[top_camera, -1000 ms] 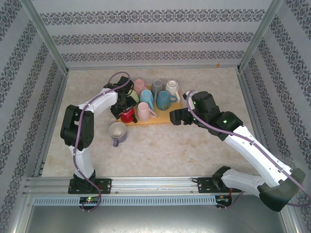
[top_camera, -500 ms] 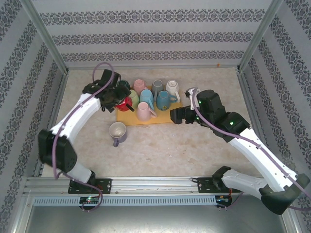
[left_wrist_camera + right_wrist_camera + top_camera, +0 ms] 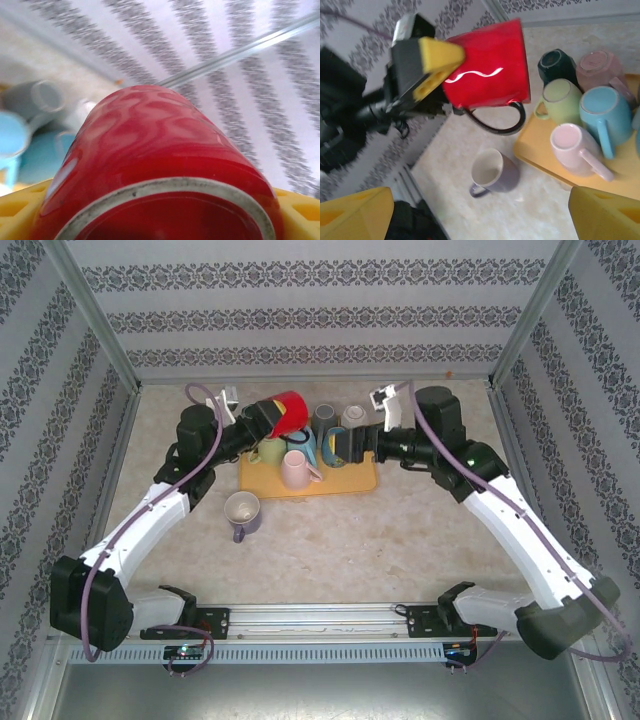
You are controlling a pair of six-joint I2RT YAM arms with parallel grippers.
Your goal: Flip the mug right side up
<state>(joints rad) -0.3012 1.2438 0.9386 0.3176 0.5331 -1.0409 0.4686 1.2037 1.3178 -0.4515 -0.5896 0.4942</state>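
From right wrist: red mug, black handle.

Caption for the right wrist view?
Left gripper holds the red mug sideways in the air, handle hanging down; an upright purple mug stands beside the yellow tray.

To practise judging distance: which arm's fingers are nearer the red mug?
Left. The left fingers grip the red mug, held in the air; the right fingers stand open, apart from it, to its right above the tray.
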